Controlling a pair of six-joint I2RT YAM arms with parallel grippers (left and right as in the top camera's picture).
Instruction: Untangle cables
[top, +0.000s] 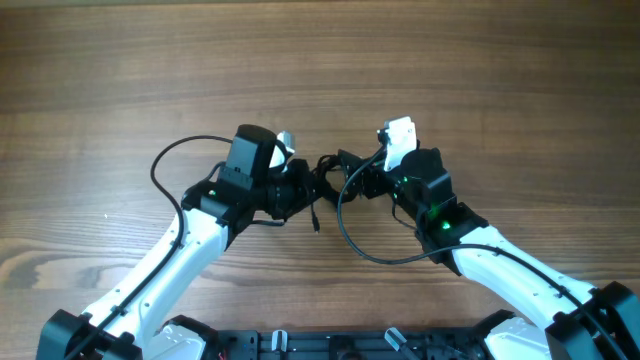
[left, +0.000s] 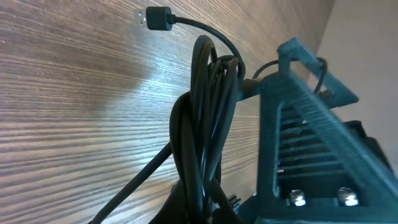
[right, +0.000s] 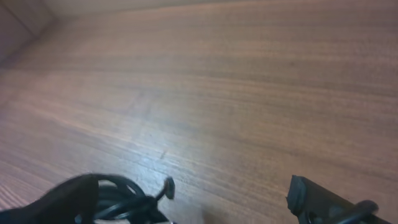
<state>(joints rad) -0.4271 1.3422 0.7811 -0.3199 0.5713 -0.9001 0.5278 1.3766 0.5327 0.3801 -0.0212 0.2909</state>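
Cables (top: 325, 175): one clump of thin black cords at mid-table, lodged between the two gripper heads. The left wrist view shows several strands looped and twisted together, raised off the wood (their shadow lies on the grain below).
Long axis: runs up the left wrist picture, alongside the one finger seen there.
Plug (left: 155, 17): silver-tipped, on a strand arching out of the top of the clump, hanging free.
Loose strand (top: 316, 215): trails from the clump toward the robot's base.
Left gripper (top: 298, 188): right at the clump. One ribbed finger (left: 311, 143) shows with the cords just beside it, and the jaws are closed and hold the cords.
Right gripper (top: 365, 180): jaws look well apart, with bare wood between. The cords sit blurred at one side of its view and a fingertip (right: 317, 199) at the other (nothing seen pinched).
Nearer arm: left, by judgement. The right would have to shift sideways toward the cords before closing.
In the way: arm wires (top: 345, 235), thicker, the right one looping close under the clump, a likely snag.
Table (top: 320, 60): wood.
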